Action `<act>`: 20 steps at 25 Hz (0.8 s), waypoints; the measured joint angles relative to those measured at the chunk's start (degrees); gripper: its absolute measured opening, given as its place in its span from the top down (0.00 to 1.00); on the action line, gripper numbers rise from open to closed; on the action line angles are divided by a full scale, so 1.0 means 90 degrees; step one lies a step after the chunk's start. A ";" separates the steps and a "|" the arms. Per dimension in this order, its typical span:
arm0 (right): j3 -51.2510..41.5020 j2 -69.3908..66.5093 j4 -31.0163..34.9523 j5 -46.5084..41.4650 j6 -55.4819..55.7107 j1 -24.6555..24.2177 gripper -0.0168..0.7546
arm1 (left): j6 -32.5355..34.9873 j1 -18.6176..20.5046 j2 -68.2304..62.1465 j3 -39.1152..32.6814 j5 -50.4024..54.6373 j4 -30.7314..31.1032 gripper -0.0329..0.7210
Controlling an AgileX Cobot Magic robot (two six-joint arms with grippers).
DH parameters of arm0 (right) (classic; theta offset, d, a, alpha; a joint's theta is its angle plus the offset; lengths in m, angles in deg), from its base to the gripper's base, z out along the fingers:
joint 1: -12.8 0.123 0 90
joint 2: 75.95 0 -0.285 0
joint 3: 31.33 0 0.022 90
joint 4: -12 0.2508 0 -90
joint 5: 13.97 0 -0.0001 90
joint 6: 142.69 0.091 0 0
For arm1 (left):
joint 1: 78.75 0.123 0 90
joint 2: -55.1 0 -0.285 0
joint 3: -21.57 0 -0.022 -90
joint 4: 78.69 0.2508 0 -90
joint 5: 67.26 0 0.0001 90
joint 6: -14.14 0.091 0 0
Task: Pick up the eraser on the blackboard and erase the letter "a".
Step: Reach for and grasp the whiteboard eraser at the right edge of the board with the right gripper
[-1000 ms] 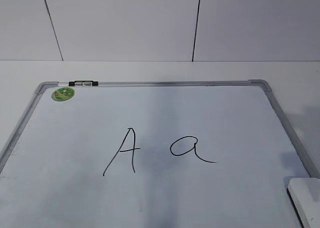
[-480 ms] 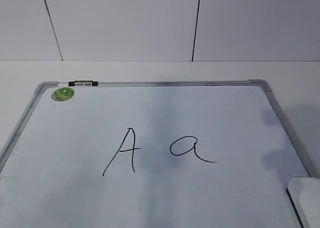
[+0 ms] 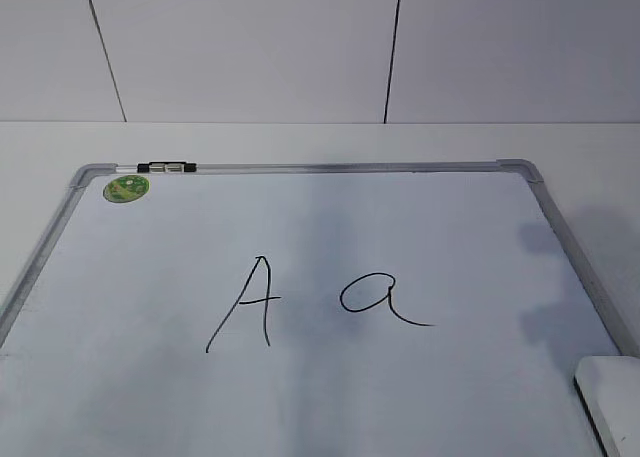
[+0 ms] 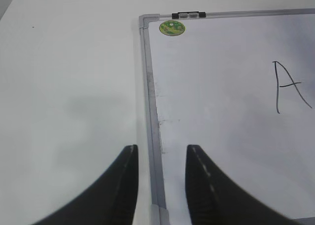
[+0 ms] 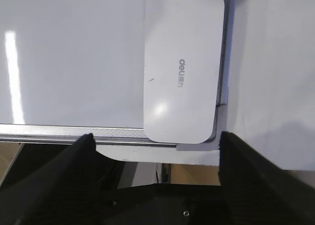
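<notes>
Since a second ago only a soft shadow has crept along the blackboard [image 3: 140,397] near its right frame, while the eraser [image 3: 612,402], a white rounded block, stays on the board's near right corner, well apart from the letter "a" [image 3: 380,299], with bare board between them. Only the right wrist view shows the eraser's printed top and the right gripper [image 5: 156,141] spread wide above it. The left gripper [image 4: 160,156] hangs parted over the board's left frame, far from the green sticker [image 4: 172,27].

Exterior slants down front-on at blackboard [image 3: 420,217]; wrist views close above its corners
</notes>
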 joint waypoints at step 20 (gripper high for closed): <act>-0.0659 -0.0038 -0.0442 0.0040 -0.0034 0.0000 0.21 | 0.0000 0.0000 0.0000 0.0000 0.0000 0.0000 0.63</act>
